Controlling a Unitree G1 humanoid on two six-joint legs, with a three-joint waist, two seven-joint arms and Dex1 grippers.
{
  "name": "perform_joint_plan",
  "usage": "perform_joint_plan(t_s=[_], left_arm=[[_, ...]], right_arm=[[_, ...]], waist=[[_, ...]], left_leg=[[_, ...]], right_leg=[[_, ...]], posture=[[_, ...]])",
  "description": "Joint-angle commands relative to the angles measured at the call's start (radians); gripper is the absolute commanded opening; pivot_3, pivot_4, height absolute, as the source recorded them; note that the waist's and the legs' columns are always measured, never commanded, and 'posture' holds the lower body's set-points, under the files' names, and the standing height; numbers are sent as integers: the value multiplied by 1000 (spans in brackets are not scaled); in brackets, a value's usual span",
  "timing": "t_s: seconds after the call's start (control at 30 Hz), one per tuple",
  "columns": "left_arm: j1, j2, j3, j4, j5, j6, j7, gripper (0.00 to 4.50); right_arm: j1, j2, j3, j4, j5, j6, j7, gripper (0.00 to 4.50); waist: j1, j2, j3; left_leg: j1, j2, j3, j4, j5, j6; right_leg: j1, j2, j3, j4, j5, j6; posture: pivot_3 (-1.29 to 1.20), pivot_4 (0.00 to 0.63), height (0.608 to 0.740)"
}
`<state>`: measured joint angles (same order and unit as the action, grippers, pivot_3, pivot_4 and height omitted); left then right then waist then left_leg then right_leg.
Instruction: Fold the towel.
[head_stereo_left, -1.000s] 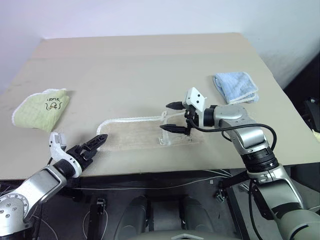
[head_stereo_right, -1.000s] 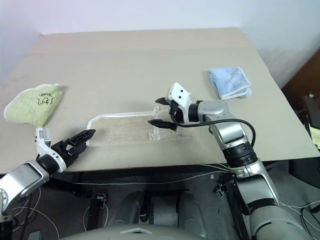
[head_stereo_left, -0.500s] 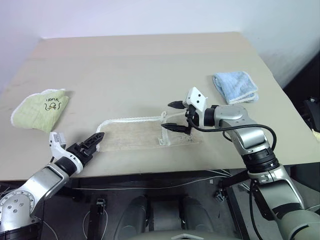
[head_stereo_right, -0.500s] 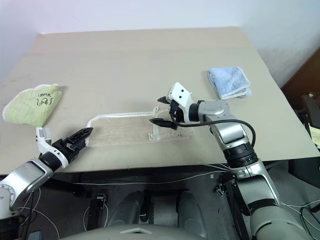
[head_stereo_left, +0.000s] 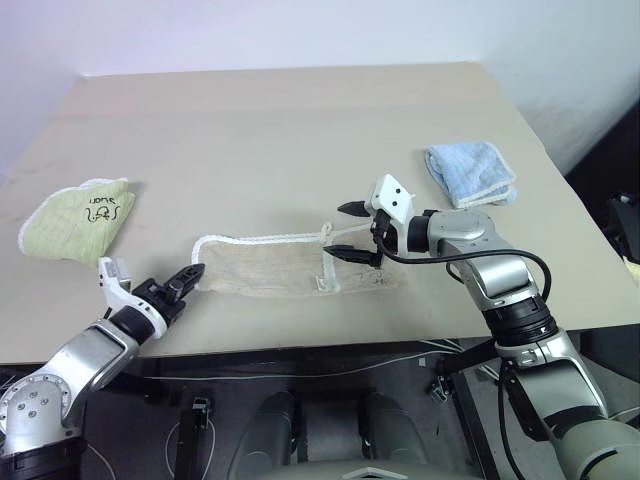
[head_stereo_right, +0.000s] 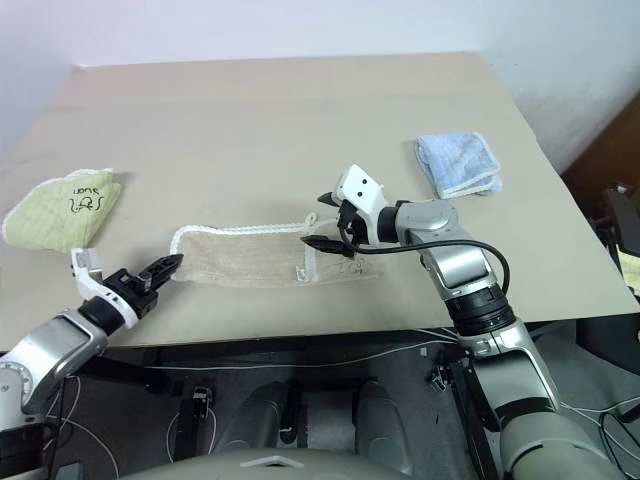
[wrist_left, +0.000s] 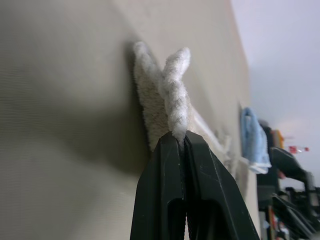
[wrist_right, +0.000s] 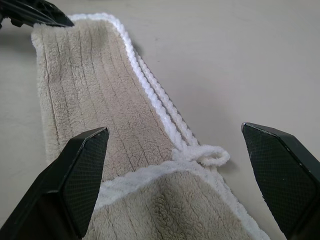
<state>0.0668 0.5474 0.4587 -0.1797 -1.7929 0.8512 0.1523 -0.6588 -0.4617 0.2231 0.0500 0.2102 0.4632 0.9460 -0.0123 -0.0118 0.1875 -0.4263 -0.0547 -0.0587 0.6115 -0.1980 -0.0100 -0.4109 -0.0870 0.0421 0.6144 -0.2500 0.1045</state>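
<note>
Left wrist view: left gripper (wrist_left: 179, 142) clenched on beige towel's (head_stereo_left: 270, 270) end near table (head_stereo_left: 300, 130) front; right gripper (head_stereo_left: 347, 232) spread above far end. Lift evenly, avoid tugging.

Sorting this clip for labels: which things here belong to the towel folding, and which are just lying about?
In the job: beige towel; left pincer shut on its end; right pincer open over the other end.
Lying about: green cloth; blue cloth.
</note>
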Motion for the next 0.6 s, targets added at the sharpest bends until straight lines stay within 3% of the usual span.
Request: perform_joint_plan(t_s=[0.03,0.3,0.6], left_arm=[[-7,32,23,-52,-89,13,-22,11],[-55,75,-29,-72,-164,12,1,11],[-279,-8,-196,-63,-179,68,32,11]], right_arm=[[5,0,-33,-39,16,0,-14,4500],[13,-13,-63,-46,23,13,-33,4500],[-11,-22,-190,-49,93,87,-91,4500]], waist=[[0,0,0],[1,0,0],[3,0,0]], left_leg=[[0,0,0,0,0,0],[0,0,0,0,0,0],[0,-1,0,0,0,0]], right_leg=[[0,0,0,0,0,0],[0,0,0,0,0,0],[1,1,-1,0,0,0]], posture=[[0,150,740],[0,150,740],[0,150,740]])
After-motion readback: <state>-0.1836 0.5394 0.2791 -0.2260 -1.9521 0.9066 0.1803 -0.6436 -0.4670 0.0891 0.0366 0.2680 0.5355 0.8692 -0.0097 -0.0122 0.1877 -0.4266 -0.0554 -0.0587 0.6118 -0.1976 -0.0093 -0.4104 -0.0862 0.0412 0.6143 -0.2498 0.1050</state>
